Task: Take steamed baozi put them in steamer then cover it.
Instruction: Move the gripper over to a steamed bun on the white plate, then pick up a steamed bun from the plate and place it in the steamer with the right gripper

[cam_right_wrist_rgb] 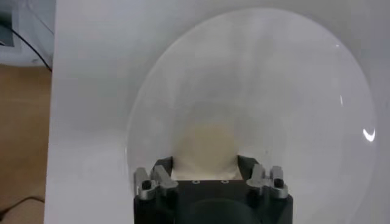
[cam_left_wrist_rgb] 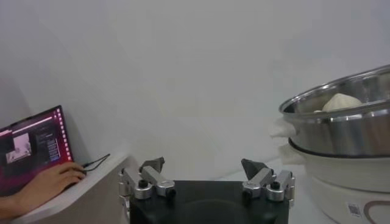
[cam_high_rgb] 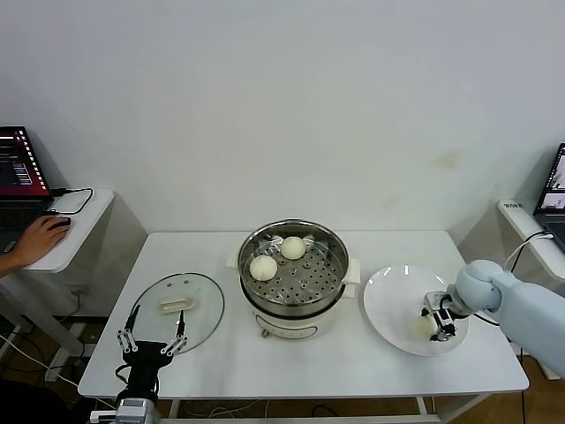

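Note:
Two steamed baozi lie on the perforated tray of the steamer at the table's middle. A third baozi rests on the white plate to the right. My right gripper is closing on it, still down on the plate. In the right wrist view the bun fills the gap of the right gripper, a finger against each side. The cover lies flat on the table to the left of the steamer. My left gripper hangs open just in front of it, holding nothing.
A side table at the far left holds a laptop and a person's hand. Another laptop stands at the far right. In the left wrist view the steamer rises to one side of my open left gripper.

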### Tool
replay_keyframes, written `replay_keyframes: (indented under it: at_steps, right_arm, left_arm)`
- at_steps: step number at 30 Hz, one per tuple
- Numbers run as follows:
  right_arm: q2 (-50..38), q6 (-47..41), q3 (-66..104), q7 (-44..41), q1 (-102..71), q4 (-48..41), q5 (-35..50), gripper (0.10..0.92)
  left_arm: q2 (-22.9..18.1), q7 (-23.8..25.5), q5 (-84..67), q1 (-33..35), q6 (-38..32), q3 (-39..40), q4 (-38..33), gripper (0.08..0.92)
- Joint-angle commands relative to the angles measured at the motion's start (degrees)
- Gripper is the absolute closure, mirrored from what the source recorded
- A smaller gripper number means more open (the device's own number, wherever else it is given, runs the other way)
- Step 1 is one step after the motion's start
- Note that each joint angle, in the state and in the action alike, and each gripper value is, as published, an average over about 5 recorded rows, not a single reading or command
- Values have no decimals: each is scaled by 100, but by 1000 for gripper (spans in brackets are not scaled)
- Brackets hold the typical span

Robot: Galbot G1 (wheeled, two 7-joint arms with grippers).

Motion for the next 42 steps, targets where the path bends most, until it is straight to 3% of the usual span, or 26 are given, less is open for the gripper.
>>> replay_keyframes:
  at_steps: [1, 14, 25, 34, 42]
  right_arm:
    - [62, -14, 26, -27, 68, -59, 26, 458]
    - [-204, -348, -921, -302, 2594, 546, 1396, 457]
    - [1072, -260, -2332, -197, 5057, 441, 2316, 454]
    - [2053, 379, -2666, 126, 4747, 912, 2453, 449]
    - [2839, 1402, -3298, 302, 4452, 635, 2198, 448]
  left_arm:
    - [-3, -1, -2, 6, -1, 5, -28, 177]
    - [49, 7, -12, -19, -1, 15, -96, 177]
    - [74, 4, -23, -6, -21, 6, -153, 177]
    - [23, -10, -36, 1, -27, -64, -180, 177]
    - [-33, -20, -37, 15, -25, -121, -260, 177]
